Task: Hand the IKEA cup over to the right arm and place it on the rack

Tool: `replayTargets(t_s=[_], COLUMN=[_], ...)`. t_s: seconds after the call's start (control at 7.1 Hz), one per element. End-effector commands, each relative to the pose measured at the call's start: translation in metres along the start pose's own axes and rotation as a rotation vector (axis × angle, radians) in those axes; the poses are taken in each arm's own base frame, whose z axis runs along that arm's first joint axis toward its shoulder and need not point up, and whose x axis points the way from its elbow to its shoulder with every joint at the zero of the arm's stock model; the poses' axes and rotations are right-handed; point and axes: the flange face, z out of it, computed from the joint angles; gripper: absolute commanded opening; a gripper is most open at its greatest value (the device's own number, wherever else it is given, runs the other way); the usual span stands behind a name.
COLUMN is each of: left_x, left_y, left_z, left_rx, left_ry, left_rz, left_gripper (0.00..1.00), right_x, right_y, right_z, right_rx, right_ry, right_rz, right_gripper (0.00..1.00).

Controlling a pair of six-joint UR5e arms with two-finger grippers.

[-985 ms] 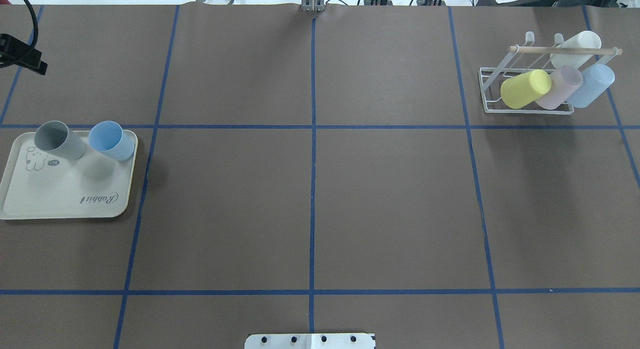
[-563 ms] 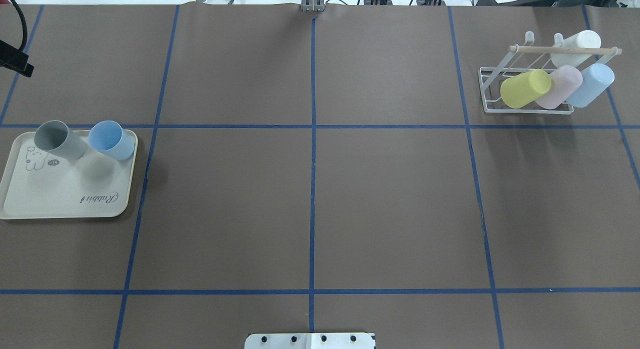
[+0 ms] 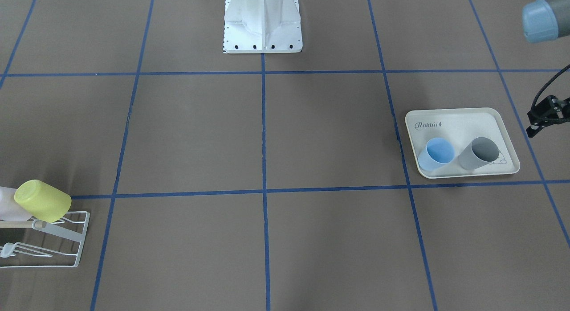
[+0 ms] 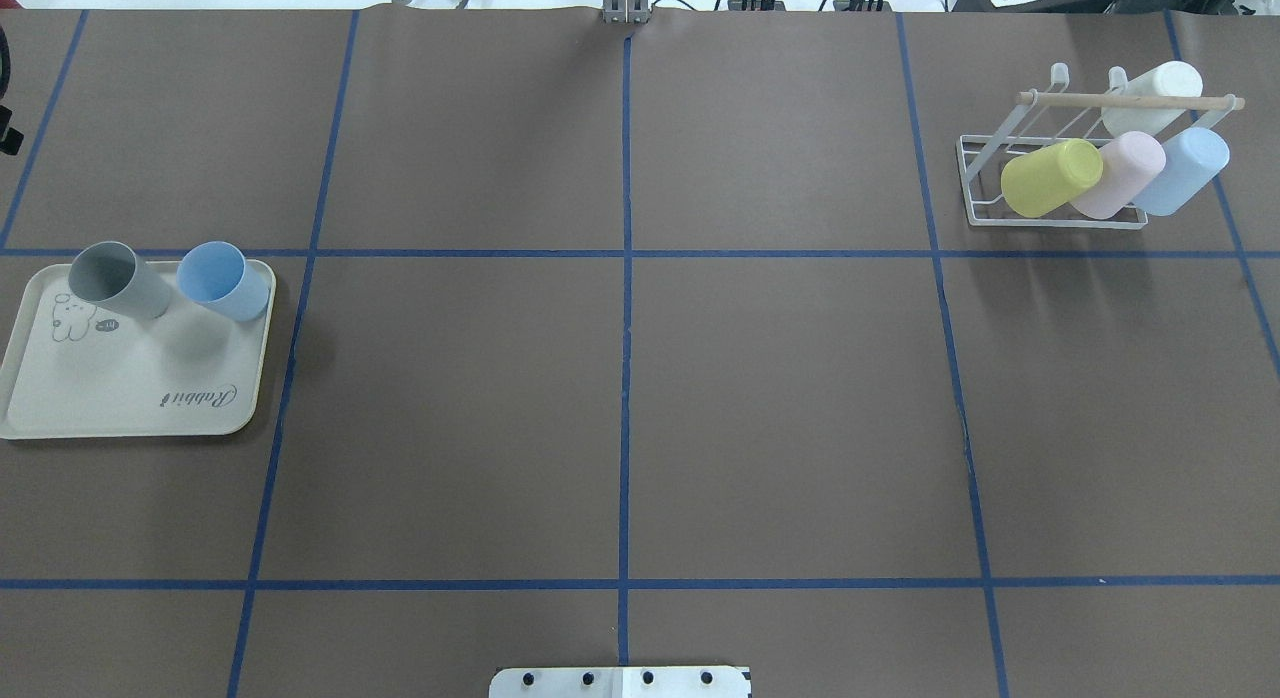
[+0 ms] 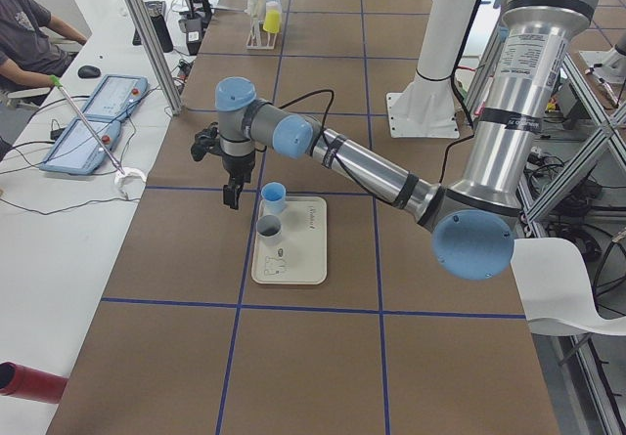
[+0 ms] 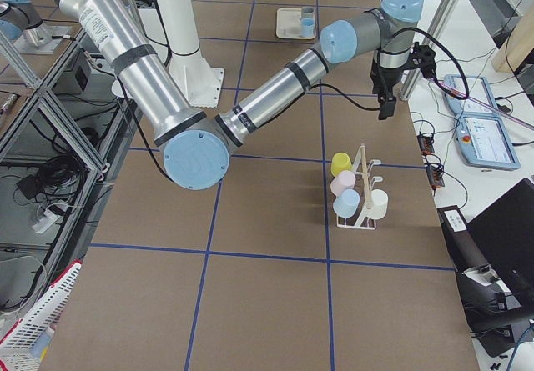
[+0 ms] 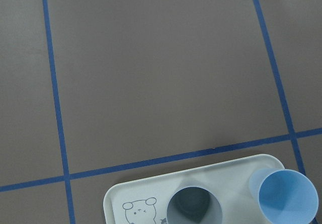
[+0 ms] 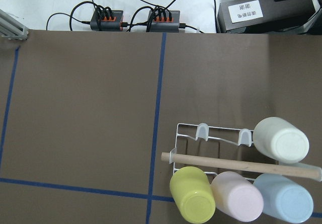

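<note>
I cannot tell whether the left gripper (image 5: 230,198) or the right gripper (image 6: 385,108) is spread or closed. The grey cup (image 4: 118,280) and blue cup (image 4: 222,280) stand close together on the tray (image 4: 120,398), below the left gripper and toward the robot, so a finger descending between them may topple the neighbour. The rack (image 4: 1070,98) below the right gripper is crowded, which risks bumps.

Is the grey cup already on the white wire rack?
No, the grey cup stands upright on the cream tray beside the blue cup, far across the table from the rack.
</note>
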Motion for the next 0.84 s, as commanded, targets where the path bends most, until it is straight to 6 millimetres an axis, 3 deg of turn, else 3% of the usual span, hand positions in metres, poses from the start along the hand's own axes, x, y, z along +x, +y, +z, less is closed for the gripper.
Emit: replayTargets(t_s=[0.0,0.28,0.7], left_x=[-0.006,-0.014,-0.009], left_y=[-0.011,-0.006,0.045], left_z=[0.033,0.065,0.114], left_rx=[0.014,0.062,0.053], left_ry=[0.022,0.059,0.089], left_rz=[-0.086,-0.159,-0.189], left_gripper=[1.00,1.00,1.00], right_x=[-0.035,-0.061,-0.072], right_y=[0.040,0.064,0.080], right_z=[-0.002,-0.007,0.003], right_rx=[0.012,0.021,0.007], right_ry=[-0.032,-0.056,-0.061], right_rz=[0.044,0.088,0.086], right_gripper=[0.99,0.99,0.99])
